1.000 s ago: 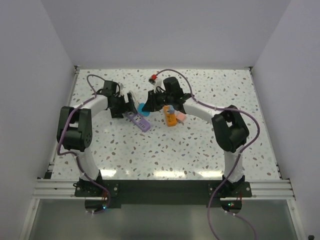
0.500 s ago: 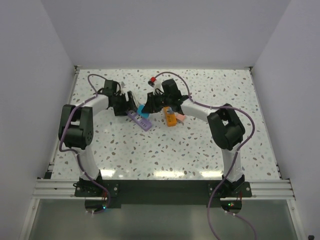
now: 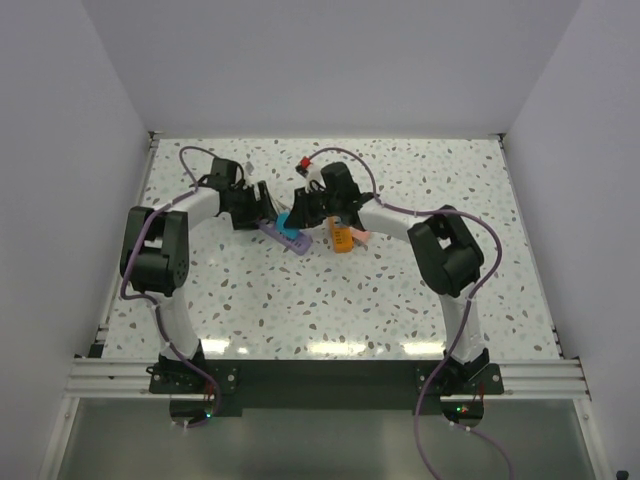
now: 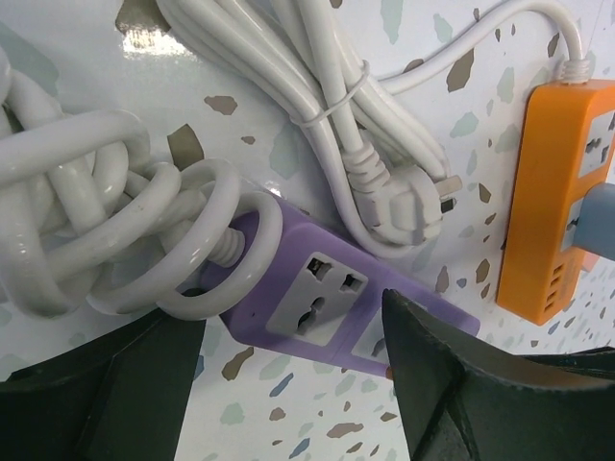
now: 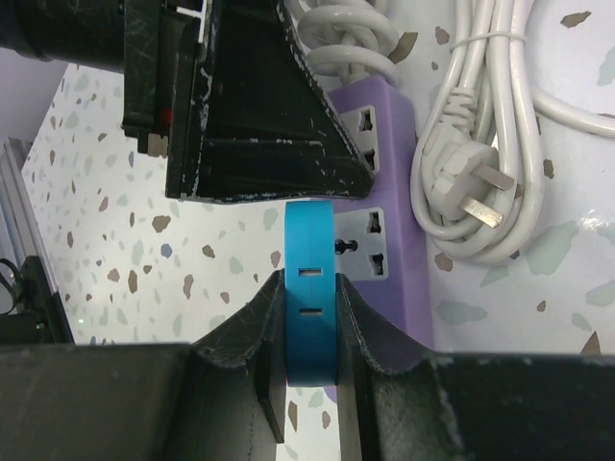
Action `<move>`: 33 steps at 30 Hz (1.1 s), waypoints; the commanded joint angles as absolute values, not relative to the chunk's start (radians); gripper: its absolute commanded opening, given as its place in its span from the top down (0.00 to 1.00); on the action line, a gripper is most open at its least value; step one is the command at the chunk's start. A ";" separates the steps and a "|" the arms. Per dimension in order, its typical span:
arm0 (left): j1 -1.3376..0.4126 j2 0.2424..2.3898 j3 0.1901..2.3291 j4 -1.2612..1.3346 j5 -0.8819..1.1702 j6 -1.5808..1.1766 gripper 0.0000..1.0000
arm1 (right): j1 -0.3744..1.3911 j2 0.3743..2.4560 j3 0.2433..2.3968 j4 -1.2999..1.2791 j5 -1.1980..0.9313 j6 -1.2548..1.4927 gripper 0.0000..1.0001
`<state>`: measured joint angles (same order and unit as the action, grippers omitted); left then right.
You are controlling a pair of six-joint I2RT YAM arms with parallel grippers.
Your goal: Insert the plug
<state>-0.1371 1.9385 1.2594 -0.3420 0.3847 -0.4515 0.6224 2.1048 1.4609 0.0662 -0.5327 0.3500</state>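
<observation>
We see two arms meeting at the far middle of a speckled counter (image 3: 400, 290). The right tool (image 5: 310, 293) is clenched on the blue plug (image 5: 310, 240), which it holds by its sides. The plug sits at the edge of the purple power strip (image 5: 394, 134), just beside a grey socket face; we cannot tell whether its pins are in. The left tool (image 4: 293, 327) has its fingers spread wide over the same strip, one finger (image 4: 452, 384) reaching over the strip's middle. A coiled white cable (image 4: 96, 211) leaves the strip's other end. A bundled white cord with its white plug (image 4: 408, 202) lies beside the strip, and an orange power strip (image 4: 543, 192) lies nearby.
</observation>
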 commanded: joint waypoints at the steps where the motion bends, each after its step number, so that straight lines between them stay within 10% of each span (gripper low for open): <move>1: -0.158 1.971 1.282 -0.334 0.434 -0.402 0.22 | 0.624 2.094 1.520 0.080 -0.496 0.327 1.00; 14: -0.160 1.976 1.279 -0.364 0.486 -0.282 0.46 | 0.552 2.079 1.519 0.101 -0.469 0.331 1.00; 33: -0.160 2.010 1.322 -0.411 0.515 -0.229 0.50 | 0.537 2.111 1.553 0.003 -0.551 0.226 1.00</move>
